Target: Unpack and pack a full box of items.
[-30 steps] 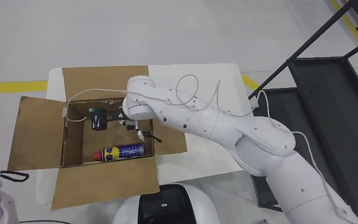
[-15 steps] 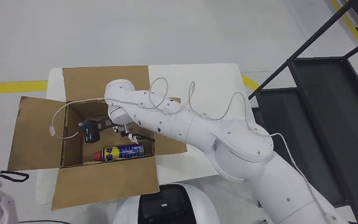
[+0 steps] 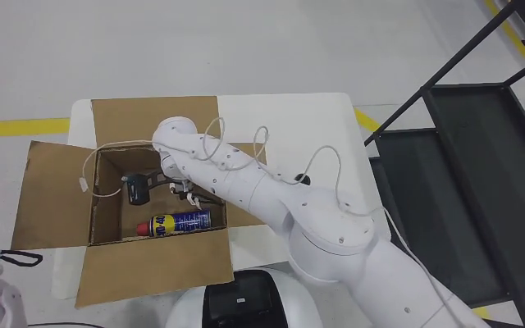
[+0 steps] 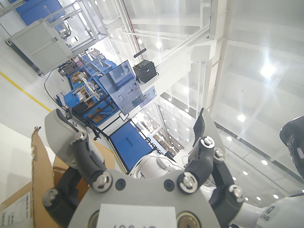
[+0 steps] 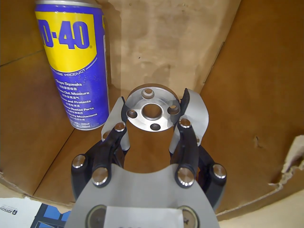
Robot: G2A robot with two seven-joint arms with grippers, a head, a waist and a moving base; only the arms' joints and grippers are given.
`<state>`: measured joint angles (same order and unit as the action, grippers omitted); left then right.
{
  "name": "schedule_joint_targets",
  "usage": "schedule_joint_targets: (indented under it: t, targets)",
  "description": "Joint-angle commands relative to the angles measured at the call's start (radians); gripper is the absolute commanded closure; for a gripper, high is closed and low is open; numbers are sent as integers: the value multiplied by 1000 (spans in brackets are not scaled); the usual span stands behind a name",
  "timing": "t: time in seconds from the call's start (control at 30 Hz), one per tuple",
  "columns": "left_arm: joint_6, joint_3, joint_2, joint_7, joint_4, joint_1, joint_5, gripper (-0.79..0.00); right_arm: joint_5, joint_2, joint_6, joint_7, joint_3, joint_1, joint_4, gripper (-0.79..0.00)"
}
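Where the top view looks down, the cardboard box (image 3: 49,197) is listed open on the white table (image 3: 303,115). The spray can (image 3: 179,221) is laid flat inside the box, and the right gripper (image 3: 138,189) is set within it.

Right wrist view: the metal flange (image 5: 152,112) is pinched between the jaws inside the box, just beside the can's base.

Left wrist view: the left gripper (image 4: 129,119) is pointed ceilingward beside a box flap, its jaws spread wide.

Overhead, close right-wrist: shared box (image 3: 57,197) interior

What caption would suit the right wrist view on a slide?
Right pincer grips a round silver metal disc with holes inside the brown cardboard box, beside a blue-and-yellow spray can.
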<state>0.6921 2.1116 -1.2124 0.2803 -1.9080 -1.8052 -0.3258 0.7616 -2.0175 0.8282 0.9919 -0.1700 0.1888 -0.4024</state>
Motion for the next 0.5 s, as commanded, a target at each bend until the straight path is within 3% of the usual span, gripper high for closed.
schedule_joint_targets:
  t: [0.0,0.47]
  targets:
    - [0,0,0,0,0,0,0,-785,1,-4,11,-11,0,-1,22,0]
    - [0,0,0,0,0,0,0,-785,64,-7,25,-134,0,9,92,0]
